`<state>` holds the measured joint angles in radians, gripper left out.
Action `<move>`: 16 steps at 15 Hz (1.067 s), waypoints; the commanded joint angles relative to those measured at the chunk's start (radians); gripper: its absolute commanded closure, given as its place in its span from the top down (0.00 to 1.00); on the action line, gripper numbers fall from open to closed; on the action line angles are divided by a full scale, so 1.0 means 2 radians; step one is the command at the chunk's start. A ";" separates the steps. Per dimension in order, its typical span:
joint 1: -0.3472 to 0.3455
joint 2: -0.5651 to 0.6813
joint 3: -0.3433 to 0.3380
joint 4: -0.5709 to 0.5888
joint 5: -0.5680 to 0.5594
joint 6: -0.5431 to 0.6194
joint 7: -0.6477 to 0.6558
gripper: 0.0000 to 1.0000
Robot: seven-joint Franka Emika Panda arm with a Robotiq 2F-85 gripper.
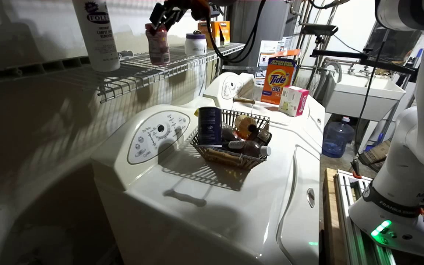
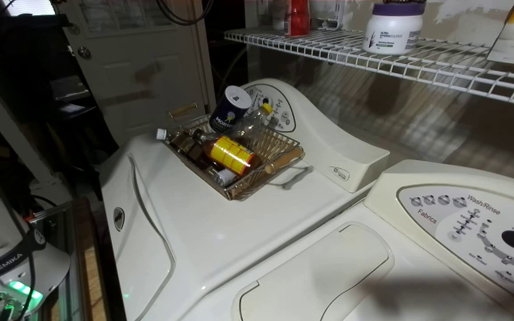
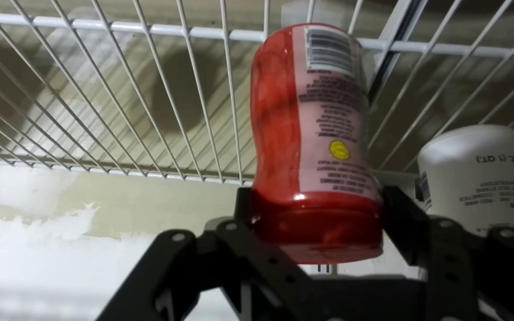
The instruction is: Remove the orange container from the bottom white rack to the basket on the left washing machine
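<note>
The orange container [image 3: 277, 120], red-orange with a pale label, is between the fingers of my gripper [image 3: 317, 209], which touch both sides near its lid. It shows in both exterior views [image 1: 159, 49] [image 2: 299, 22], roughly upright at the bottom white rack [image 1: 182, 66]; I cannot tell whether it touches the rods. The rack also shows in an exterior view [image 2: 346, 49] and the wrist view [image 3: 167, 29]. The wire basket [image 2: 243, 189] [image 1: 228, 115] sits on the left washing machine [image 1: 241, 198] [image 2: 199, 232], lower than the rack. It holds several bottles and a dark blue canister [image 1: 209, 127].
On the rack, a tall white bottle [image 1: 98, 40] stands beside the container; a white jar with purple lid [image 1: 195, 45] and an orange printed box [image 1: 219, 31] stand farther along. A Tide box [image 1: 276, 82] and a pink-white box [image 1: 291, 101] stand on the other machine.
</note>
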<state>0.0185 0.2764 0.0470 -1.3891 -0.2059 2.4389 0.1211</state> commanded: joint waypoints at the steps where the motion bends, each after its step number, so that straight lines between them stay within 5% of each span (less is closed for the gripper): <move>1: -0.002 -0.024 0.002 -0.032 0.009 0.026 0.010 0.48; 9: 0.018 -0.097 -0.019 -0.128 -0.033 0.066 0.068 0.48; 16: 0.008 -0.196 -0.013 -0.246 -0.143 0.061 0.217 0.48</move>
<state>0.0423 -0.0021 0.0213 -1.7374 -0.3644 2.5477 0.3901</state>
